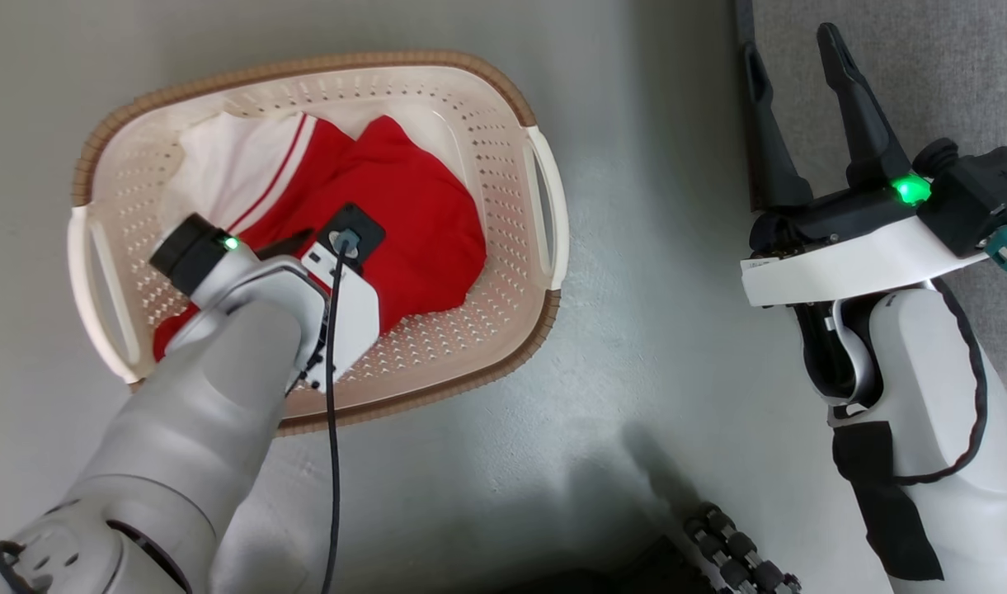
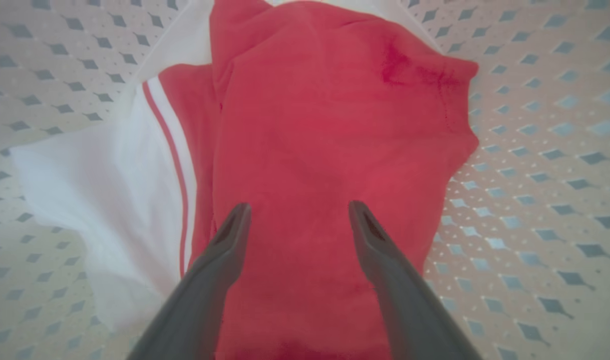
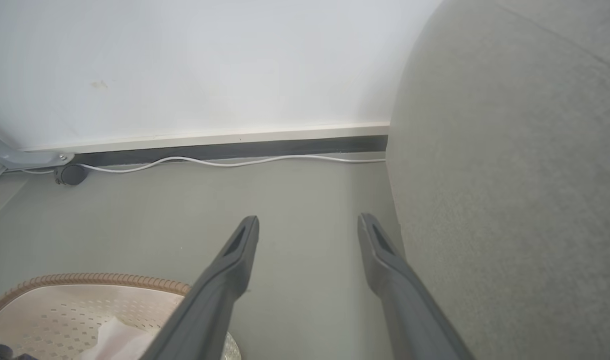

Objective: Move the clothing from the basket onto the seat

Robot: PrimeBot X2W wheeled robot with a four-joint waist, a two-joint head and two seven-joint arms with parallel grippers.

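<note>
The red clothing (image 1: pixel 404 214) with its white panel and striped trim lies crumpled in the cream basket (image 1: pixel 503 148) on the floor. My left arm reaches down into the basket; its gripper (image 2: pixel 297 212) is open, fingers spread just above the red fabric (image 2: pixel 324 140), nothing between them. My right gripper (image 1: pixel 792 58) stands open at the upper right, fingers pointing toward the grey seat (image 1: pixel 924 74). In the right wrist view that gripper (image 3: pixel 307 225) hovers over the floor beside the seat (image 3: pixel 509 200), with the basket's rim (image 3: pixel 100 280) at lower left.
Grey floor (image 1: pixel 651 330) separates basket and seat. A white wall with a dark skirting and a white cable (image 3: pixel 225 162) runs behind. A dark ribbed part (image 1: pixel 734 544) shows at the bottom of the head view.
</note>
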